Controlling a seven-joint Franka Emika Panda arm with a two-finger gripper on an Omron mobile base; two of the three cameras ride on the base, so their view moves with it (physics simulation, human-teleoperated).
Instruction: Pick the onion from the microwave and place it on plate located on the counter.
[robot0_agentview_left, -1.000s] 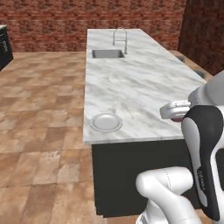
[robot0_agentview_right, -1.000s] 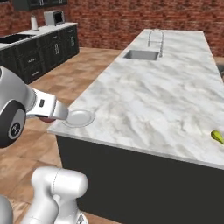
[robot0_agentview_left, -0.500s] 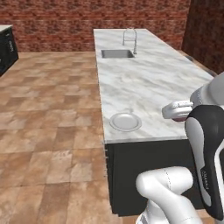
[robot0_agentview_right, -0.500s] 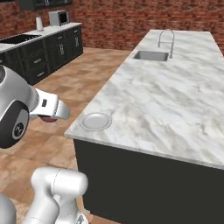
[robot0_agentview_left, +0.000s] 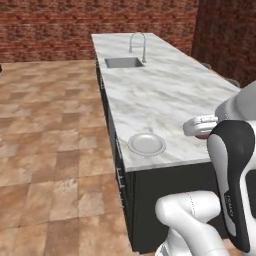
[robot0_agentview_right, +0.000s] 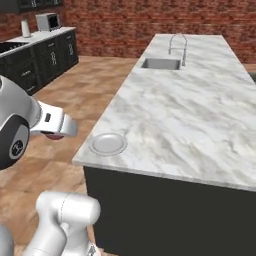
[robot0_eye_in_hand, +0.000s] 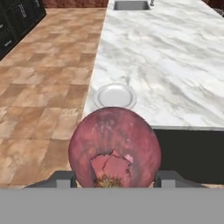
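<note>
Between tool (robot0_eye_in_hand: 114, 177) fingers: onion (robot0_eye_in_hand: 114, 146), short of plate (robot0_eye_in_hand: 115, 96).

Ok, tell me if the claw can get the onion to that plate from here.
Probably yes. The claw is shut on the onion, and the plate sits bare at the near edge of the counter, with nothing between them. The arm may need to reach forward.

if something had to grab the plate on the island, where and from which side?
Take the plate by its rim on the side nearest the counter edge. It lies flat and shallow near that corner with bare marble around it, so a low approach from the floor side looks best. The gripper is busy, shut on the onion.
</note>
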